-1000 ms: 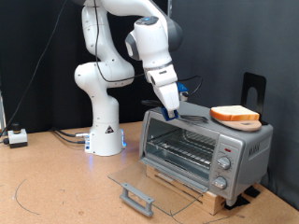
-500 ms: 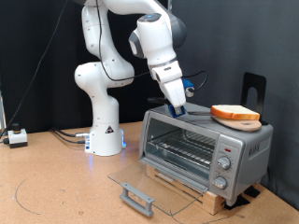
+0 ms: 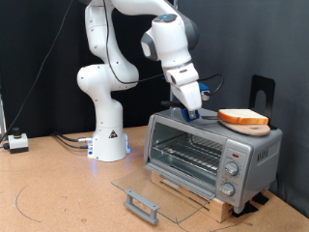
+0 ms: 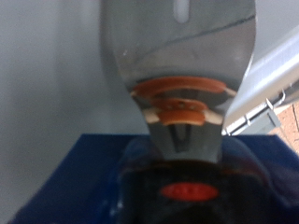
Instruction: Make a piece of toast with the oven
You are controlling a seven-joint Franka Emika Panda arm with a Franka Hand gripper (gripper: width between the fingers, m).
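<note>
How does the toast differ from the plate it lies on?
The toast is a squarish slice with a pale face and orange-brown crust; the plate under it is round and plain tan. The toast lies on the plate, while the plate rests straight on the oven roof. The plate's rim shows past the toast, so it is wider. Both lie flat, to the exterior view's right of the claw.

Your arm [image 3: 108, 68] is glossy white, rounded link shells with grey joint bands. Cone-shaped base [image 3: 109, 143] shows a blue light low down. White wrist housing, white gripper [image 3: 196, 113] with blue trim. Black cable loops off the wrist.
</note>
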